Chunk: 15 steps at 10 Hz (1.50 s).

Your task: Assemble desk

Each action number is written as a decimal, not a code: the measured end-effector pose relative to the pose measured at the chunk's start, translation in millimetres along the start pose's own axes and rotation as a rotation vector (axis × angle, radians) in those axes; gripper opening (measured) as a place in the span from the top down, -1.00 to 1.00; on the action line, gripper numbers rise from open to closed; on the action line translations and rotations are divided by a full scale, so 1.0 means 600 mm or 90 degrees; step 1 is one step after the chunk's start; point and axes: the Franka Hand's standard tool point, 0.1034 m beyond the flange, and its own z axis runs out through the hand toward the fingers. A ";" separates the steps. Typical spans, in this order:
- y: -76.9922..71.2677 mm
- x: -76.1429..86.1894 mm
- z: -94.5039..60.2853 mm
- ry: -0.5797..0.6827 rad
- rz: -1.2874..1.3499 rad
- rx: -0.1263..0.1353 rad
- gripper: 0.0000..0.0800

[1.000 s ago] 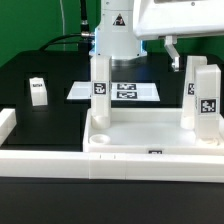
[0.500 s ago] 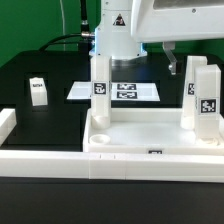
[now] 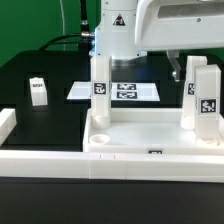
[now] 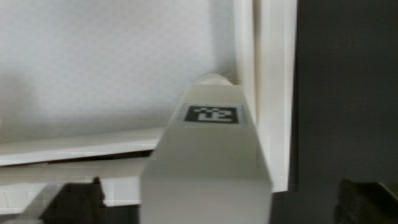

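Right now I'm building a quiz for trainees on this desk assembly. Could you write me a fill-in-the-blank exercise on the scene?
1. The upright legs standing in the tabletop number ___.
2. The loose leg sits apart from the tabletop, on the exterior view's ___ side.
3. The claw has its jaws ___, gripping nothing.
4. The table beneath everything is ___ in colour.

Missing words: three; left; open; black.

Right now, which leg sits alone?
The leg on the black table at the exterior view's left; the others stand upright on the white tray.
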 end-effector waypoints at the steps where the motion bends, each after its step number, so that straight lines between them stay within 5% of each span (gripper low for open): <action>1: -0.006 -0.002 0.003 -0.002 0.003 0.000 -0.62; 2: -0.003 -0.001 0.003 -0.002 0.004 0.000 -0.36; 3: -0.002 -0.001 0.003 -0.002 0.005 0.000 -0.36; 4: -0.002 -0.001 0.003 -0.002 0.005 0.000 0.09; 6: -0.002 -0.001 0.003 -0.002 0.005 0.000 0.28; 9: -0.002 -0.001 0.003 -0.002 0.019 0.000 0.28; 15: -0.001 0.000 0.004 -0.002 0.359 0.018 0.28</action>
